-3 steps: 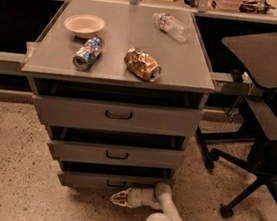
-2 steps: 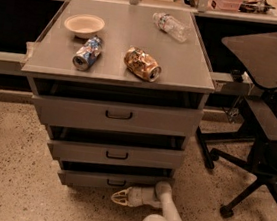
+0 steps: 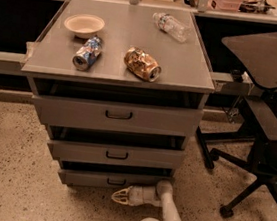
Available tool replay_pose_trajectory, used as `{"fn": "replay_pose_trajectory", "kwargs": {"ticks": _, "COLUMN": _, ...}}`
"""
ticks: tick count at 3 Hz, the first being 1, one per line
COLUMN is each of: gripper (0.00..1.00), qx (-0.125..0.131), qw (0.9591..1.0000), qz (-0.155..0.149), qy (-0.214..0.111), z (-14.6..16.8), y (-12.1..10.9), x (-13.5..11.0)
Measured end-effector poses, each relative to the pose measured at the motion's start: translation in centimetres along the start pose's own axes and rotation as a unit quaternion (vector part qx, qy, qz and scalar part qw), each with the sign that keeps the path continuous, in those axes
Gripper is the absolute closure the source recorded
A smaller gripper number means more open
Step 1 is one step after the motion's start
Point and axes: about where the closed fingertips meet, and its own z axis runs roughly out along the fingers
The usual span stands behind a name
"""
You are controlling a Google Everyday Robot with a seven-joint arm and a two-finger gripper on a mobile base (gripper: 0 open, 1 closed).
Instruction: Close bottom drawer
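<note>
Three drawers are set in the front of the table [image 3: 138, 27], each pulled out a little. The bottom drawer [image 3: 87, 178] is the lowest, just above the floor. Its front stands slightly proud of the frame, and a dark gap is seen above it. The claw [image 3: 120, 196] is held low, just below and in front of the handle [image 3: 116, 182]; it is shut. Compared with a second ago, hardly anything is changed: the claw is shifted only a touch toward the drawer, and the drawer front is found slightly further in. The push is therefore judged already under way, and the closing is left to be finished.
</note>
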Motion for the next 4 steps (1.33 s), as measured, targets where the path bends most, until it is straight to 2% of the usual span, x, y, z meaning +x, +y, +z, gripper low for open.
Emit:
{"fn": "replay_pose_trajectory", "kwargs": {"ticks": 3, "gripper": 1.0, "qx": -0.003, "qw": 0.9997, "qz": 0.006, "qy": -0.023, "z": 0.56, "y": -0.33, "x": -1.17}}
{"fn": "replay_pose_trajectory", "kwargs": {"ticks": 4, "gripper": 1.0, "qx": -0.002, "qw": 0.9998, "qz": 0.01, "qy": -0.017, "z": 0.61, "y": 0.14, "x": -0.64}}
